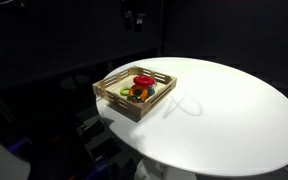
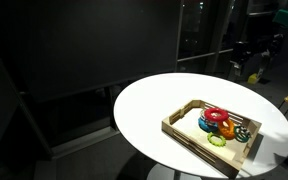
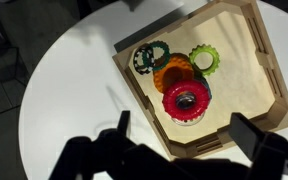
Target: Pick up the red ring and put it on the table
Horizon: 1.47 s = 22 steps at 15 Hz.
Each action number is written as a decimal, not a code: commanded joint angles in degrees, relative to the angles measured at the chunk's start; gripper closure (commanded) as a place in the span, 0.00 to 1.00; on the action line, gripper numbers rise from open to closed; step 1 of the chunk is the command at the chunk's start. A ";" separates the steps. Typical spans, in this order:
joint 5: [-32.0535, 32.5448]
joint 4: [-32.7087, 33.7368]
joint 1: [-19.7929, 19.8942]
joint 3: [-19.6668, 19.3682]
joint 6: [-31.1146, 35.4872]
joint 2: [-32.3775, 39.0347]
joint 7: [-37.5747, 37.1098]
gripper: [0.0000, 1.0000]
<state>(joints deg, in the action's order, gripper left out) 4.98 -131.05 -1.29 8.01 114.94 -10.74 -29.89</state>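
Note:
The red ring (image 3: pixel 185 102) lies on top of a pile of coloured rings inside the wooden tray (image 3: pixel 246 60) on the white round table (image 3: pixel 74 90). It also shows in both exterior views (image 1: pixel 143 79) (image 2: pixel 216 115). My gripper (image 3: pixel 184 140) is open and empty, high above the tray; its two dark fingers frame the tray's near corner in the wrist view. In an exterior view the gripper (image 1: pixel 135 17) hangs well above the tray.
An orange ring (image 3: pixel 170 72), a dark green ring (image 3: pixel 151 56) and a light green ring (image 3: pixel 204 60) lie in the tray beside the red one. The tray (image 1: pixel 134 90) sits near the table's edge (image 1: pixel 114 125). The surroundings are dark.

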 commanded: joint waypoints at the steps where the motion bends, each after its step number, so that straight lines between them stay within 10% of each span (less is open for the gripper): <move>1: -0.01 0.38 -0.31 -0.45 -0.21 0.32 0.06 0.00; 22: -3.11 7.19 -0.59 -2.94 -0.70 13.42 5.47 0.00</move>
<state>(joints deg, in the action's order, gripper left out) 4.07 -127.43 -1.39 6.34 114.71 -0.89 -28.59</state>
